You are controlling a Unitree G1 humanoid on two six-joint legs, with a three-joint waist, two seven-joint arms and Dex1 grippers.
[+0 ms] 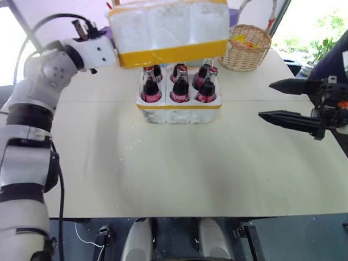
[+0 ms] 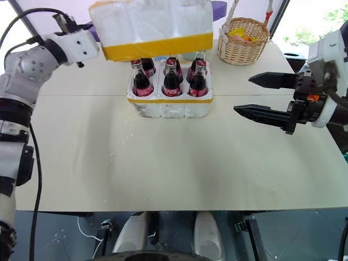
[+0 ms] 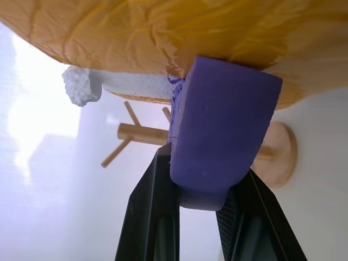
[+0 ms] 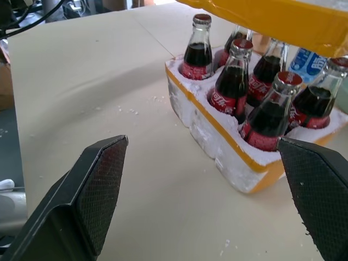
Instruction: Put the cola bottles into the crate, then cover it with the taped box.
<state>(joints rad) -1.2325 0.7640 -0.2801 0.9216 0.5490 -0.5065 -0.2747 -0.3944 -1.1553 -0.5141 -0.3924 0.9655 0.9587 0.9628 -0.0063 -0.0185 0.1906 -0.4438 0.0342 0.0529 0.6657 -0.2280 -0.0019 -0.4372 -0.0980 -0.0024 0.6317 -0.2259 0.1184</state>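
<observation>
Six small glass cola bottles with red caps (image 1: 179, 84) stand in the wells of the low white foam crate (image 1: 178, 109) on the pale flat surface (image 1: 179, 174). The large yellow-banded white foam box (image 1: 168, 30) hangs just above them. A woven wicker basket (image 1: 247, 49) sits behind, to the right.

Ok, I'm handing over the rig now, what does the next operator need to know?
Left end effector: shut on the purple handle of the taped box, held in the air above the crate.
Right end effector: open, empty, to the right of the crate.
Done: six cola bottles stand in the crate's wells.
Left: lower the box over the crate to cover it, then release.
</observation>
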